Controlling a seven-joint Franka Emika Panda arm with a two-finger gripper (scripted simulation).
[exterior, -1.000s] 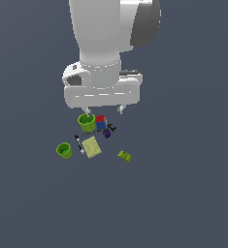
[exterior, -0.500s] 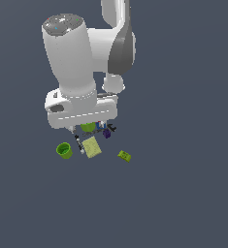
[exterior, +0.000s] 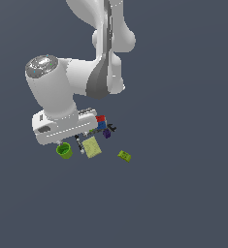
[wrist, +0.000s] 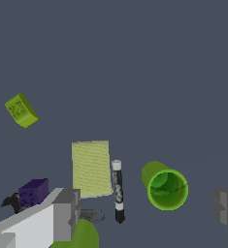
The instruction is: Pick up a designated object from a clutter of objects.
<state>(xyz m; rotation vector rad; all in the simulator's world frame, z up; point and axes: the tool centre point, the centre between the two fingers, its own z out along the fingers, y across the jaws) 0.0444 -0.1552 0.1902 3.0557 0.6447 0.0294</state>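
The designated object, the smaller lime-green cup [wrist: 165, 186], stands upright with its green hollow showing. In the exterior view the cup [exterior: 63, 150] sits at the clutter's left end, just below my hand. My gripper [wrist: 147, 213] is open; the cup lies between its grey fingers [wrist: 67, 213], nearer the far one, untouched. A second green cup [wrist: 84, 236] peeks out from behind the other finger, mostly hidden. The clutter of objects trails toward the exterior view's right.
A marker pen [wrist: 118, 191] lies beside the cup, then a flat yellow-green box [wrist: 91, 168]. A purple block [wrist: 34, 192] and black piece [wrist: 11, 202] sit further off. Red cube [exterior: 101, 118] and blue cube [exterior: 101, 125] show by the hand. A small yellow-green block [exterior: 124, 155] lies apart.
The arm has swung toward the exterior view's left, carrying the hand from above the larger green cup to above the smaller one. No object has moved.
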